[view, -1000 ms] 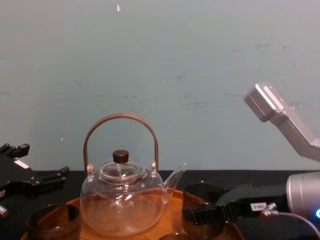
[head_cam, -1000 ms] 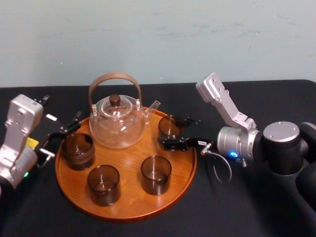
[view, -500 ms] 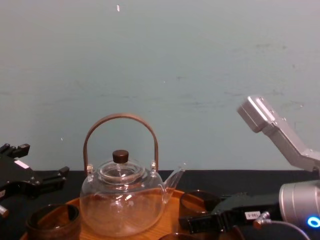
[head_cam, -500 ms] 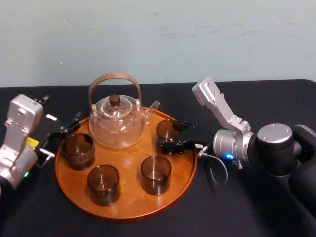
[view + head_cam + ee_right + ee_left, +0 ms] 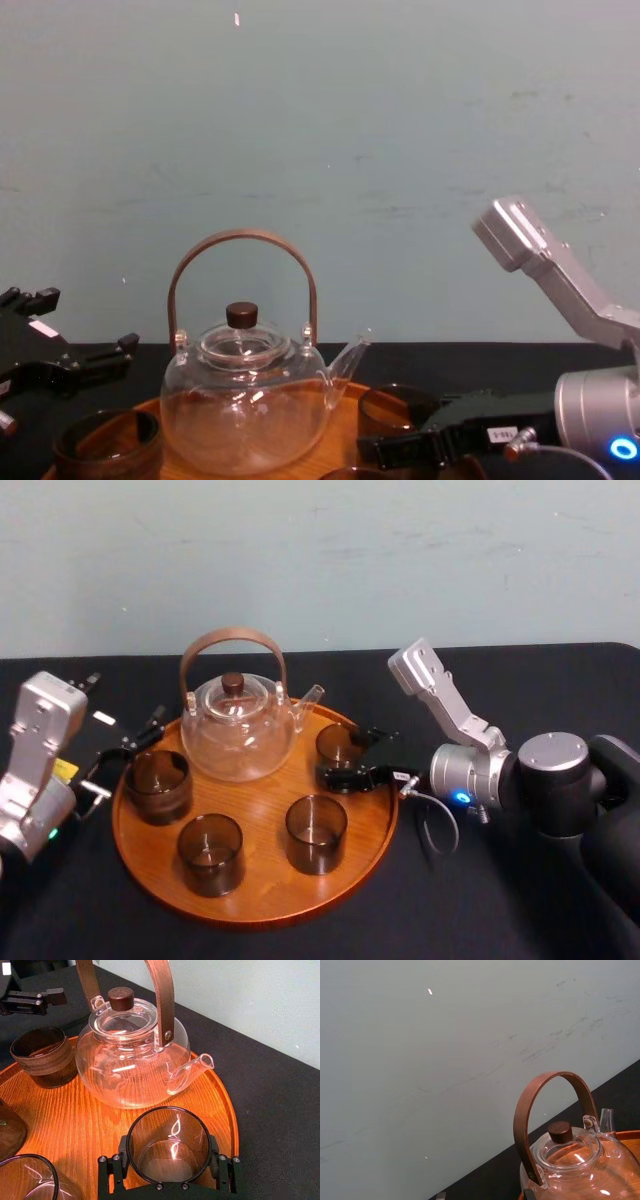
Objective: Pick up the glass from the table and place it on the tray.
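The glass (image 5: 338,743) is a dark clear tumbler standing at the back right of the round wooden tray (image 5: 262,900), just right of the teapot's spout. My right gripper (image 5: 346,753) is shut on it, one black finger on each side. In the right wrist view the glass (image 5: 170,1146) sits between the fingers (image 5: 111,1166), low over the tray (image 5: 75,1110); I cannot tell whether its base touches the wood. From the chest view the glass (image 5: 393,405) is held by the right gripper (image 5: 410,440). My left gripper (image 5: 122,756) rests open beside the tray's left rim.
A clear glass teapot (image 5: 238,730) with a brown hoop handle stands at the back of the tray. Three other dark glasses (image 5: 158,785) (image 5: 210,852) (image 5: 316,832) stand on the tray's left and front. The black-clothed table (image 5: 480,910) spreads around it.
My right gripper has come down and slightly left with the glass, bringing it lower onto the tray beside the teapot spout. The left arm has not moved.
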`<action>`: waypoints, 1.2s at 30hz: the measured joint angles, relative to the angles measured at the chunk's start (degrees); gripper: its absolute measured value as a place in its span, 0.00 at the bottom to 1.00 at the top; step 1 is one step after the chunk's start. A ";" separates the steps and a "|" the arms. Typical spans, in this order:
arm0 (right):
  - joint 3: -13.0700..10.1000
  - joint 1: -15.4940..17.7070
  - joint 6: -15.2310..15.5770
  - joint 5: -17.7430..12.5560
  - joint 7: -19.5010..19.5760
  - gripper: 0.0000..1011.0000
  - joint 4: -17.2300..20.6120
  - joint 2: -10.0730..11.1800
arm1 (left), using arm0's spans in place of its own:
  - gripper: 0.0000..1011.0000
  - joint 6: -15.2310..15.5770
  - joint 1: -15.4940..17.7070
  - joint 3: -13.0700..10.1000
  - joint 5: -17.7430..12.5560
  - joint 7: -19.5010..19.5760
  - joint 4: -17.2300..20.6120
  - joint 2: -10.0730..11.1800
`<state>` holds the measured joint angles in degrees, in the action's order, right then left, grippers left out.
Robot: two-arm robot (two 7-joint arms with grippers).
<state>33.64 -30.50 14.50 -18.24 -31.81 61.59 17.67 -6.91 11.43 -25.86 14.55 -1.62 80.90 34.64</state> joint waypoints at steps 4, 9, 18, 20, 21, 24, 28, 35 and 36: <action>-0.06 0.06 -0.01 0.41 0.36 0.90 -0.04 -0.10 | 0.99 0.00 0.00 0.00 0.00 0.00 0.00 0.00; -0.07 0.06 0.00 0.41 0.36 0.90 -0.04 -0.08 | 0.99 0.00 0.00 0.00 0.00 0.00 0.00 0.00; 0.05 0.18 0.45 0.63 0.38 0.97 -0.21 0.01 | 0.99 0.00 0.00 0.00 0.00 0.00 0.00 0.00; 0.05 0.18 0.45 0.63 0.38 0.99 -0.20 0.01 | 0.99 0.00 0.00 0.00 0.00 0.00 0.00 0.00; 0.05 0.18 0.46 0.63 0.37 0.99 -0.20 0.01 | 0.99 0.00 0.00 0.00 0.00 0.00 0.00 0.00; 0.04 0.18 0.44 0.60 0.36 0.99 -0.17 0.01 | 0.99 0.00 0.00 0.00 0.00 0.00 0.00 0.00; 0.03 0.17 0.42 0.55 0.35 0.99 -0.15 0.02 | 0.99 0.00 0.00 0.00 0.00 0.00 0.00 0.00; -0.01 0.14 0.39 0.46 0.33 0.99 -0.11 0.02 | 0.99 0.00 0.00 0.00 0.00 0.00 0.00 0.00; -0.01 0.14 0.38 0.45 0.33 0.99 -0.11 0.02 | 0.99 0.00 0.00 0.00 0.00 0.00 0.00 0.00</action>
<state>33.63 -30.36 14.88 -17.78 -31.48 61.48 17.69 -6.91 11.43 -25.86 14.55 -1.62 80.90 34.65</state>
